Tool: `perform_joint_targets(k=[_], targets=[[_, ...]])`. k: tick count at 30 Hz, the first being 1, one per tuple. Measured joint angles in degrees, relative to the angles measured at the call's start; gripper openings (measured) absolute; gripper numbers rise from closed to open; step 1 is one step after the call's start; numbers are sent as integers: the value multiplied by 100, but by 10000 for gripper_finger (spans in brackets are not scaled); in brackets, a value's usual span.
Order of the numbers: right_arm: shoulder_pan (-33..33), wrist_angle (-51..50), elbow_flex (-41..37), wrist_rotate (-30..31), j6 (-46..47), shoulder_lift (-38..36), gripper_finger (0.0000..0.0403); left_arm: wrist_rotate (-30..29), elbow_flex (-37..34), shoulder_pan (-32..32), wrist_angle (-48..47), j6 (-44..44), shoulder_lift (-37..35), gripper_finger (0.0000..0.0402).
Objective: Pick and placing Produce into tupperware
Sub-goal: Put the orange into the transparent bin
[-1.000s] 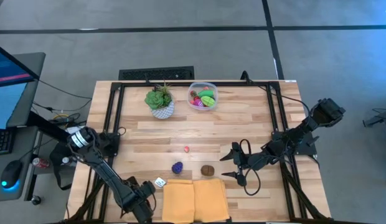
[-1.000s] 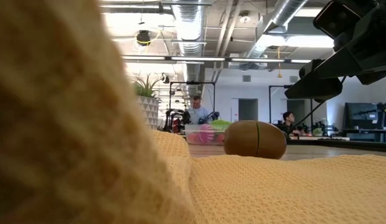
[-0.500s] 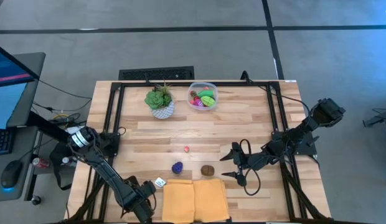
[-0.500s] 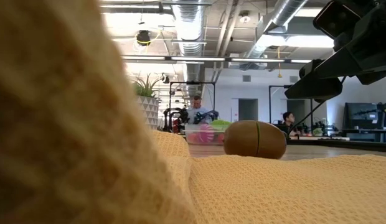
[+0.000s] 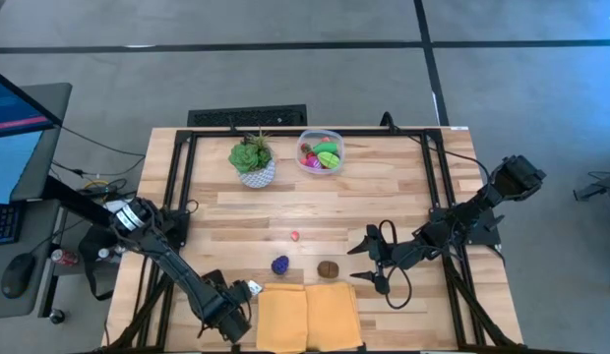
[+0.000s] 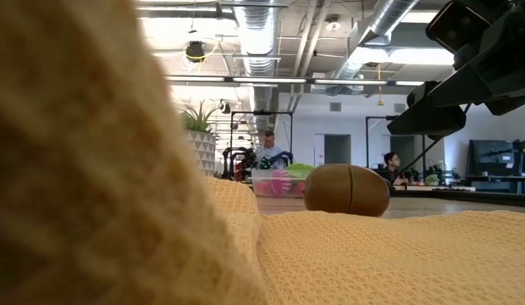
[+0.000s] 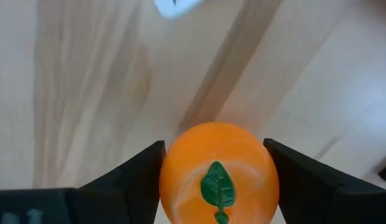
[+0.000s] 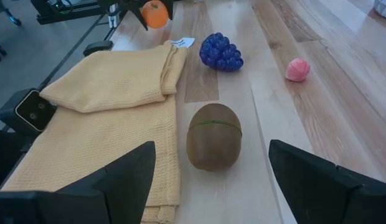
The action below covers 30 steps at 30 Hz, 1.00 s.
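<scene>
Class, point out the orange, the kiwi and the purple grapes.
orange (image 7: 219,174), left wrist view, middle, at its leaf.
kiwi (image 8: 213,135), right wrist view, top of its body.
purple grapes (image 8: 221,51), right wrist view, centre of the bunch.

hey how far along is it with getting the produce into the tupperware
Partway. The tupperware already holds several pieces. The left gripper grips an orange near the yellow cloth. The grapes, kiwi and small pink piece remain on the table; the right gripper hangs open by the kiwi.

Orange fruit (image 7: 218,174) — green leaf mark
</scene>
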Motion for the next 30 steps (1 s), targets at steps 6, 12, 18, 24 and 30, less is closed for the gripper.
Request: perform_joint_targets(k=[6, 12, 18, 24, 30], targets=[[0, -11, 0, 0, 0, 0, 336, -139, 0, 296, 2, 587, 0, 253], [0, -116, -1, 0, 19, 1, 336, -239, 6, 526, -104, 1083, 0, 246], [0, -168, -2, 0, 55, 2, 336, -773, 469, 654, -1010, 1484, 0, 245], [0, -172, -2, 0, 55, 2, 336, -1776, 1281, 655, -2196, 1745, 0, 251], [0, -218, -2, 0, 57, 2, 336, -2985, 1998, 658, -2840, 1998, -2, 252]])
